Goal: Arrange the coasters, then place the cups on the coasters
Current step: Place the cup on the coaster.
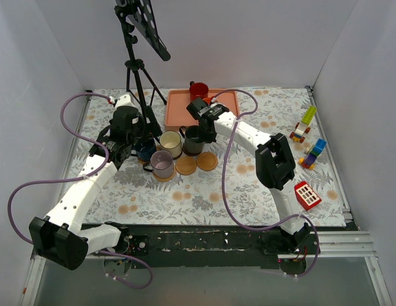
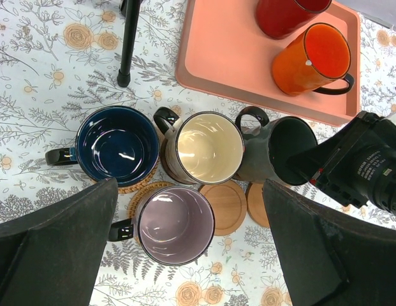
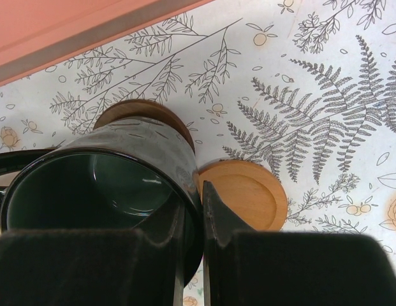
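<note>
My right gripper (image 3: 194, 217) is shut on the wall of the dark green cup (image 3: 95, 185), one finger inside and one outside. The cup is over a dark brown coaster (image 3: 146, 111), with a bare tan coaster (image 3: 249, 194) beside it. My left gripper (image 2: 188, 255) hangs open above the grey-lilac cup (image 2: 175, 224), which stands on a woven coaster (image 2: 143, 191). The navy cup (image 2: 118, 145) stands on another woven coaster (image 2: 137, 187). The cream cup (image 2: 209, 148) stands between the navy cup and the green cup (image 2: 280, 150). The orange cup (image 2: 312, 57) and red cup (image 2: 287, 16) stand on the tray. Two bare wooden coasters (image 2: 228, 205) lie in front.
The pink tray (image 1: 178, 111) lies at the back centre. A black tripod (image 1: 137, 70) stands at the back left, one foot (image 2: 124, 80) near the navy cup. Toy bricks (image 1: 303, 127) and a small red house (image 1: 307, 195) lie on the right side of the floral mat.
</note>
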